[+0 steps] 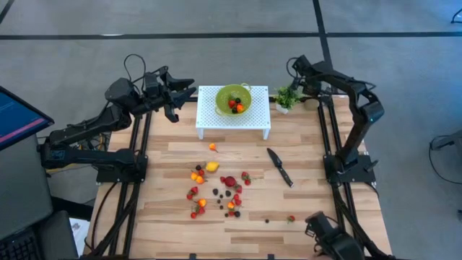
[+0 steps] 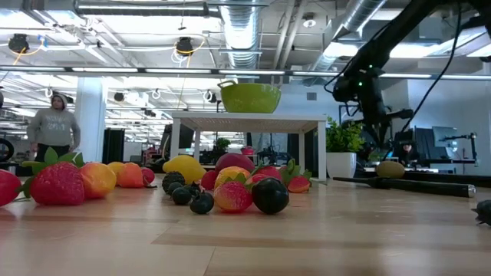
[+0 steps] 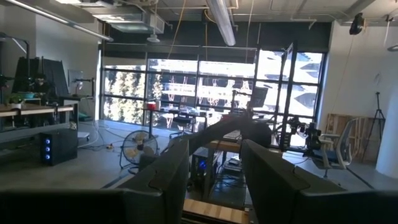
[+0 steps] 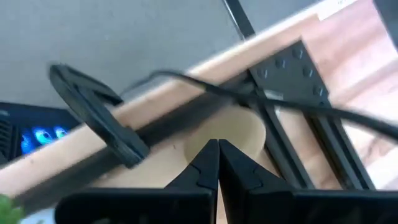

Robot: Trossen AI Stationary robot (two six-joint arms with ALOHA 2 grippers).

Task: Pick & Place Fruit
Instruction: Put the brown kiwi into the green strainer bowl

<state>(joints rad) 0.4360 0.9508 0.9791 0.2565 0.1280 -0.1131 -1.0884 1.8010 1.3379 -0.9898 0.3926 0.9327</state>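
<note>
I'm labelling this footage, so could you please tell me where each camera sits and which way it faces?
High: overhead, looking down on the table, both arms, scattered fruit.
Low: table height, level across fruit toward the white stand; one arm hangs above.
Left wrist: behind the left claw, open, facing room windows.
Right wrist: behind the right claw, shut, facing the table edge.
High and low share the green bowl.
</note>
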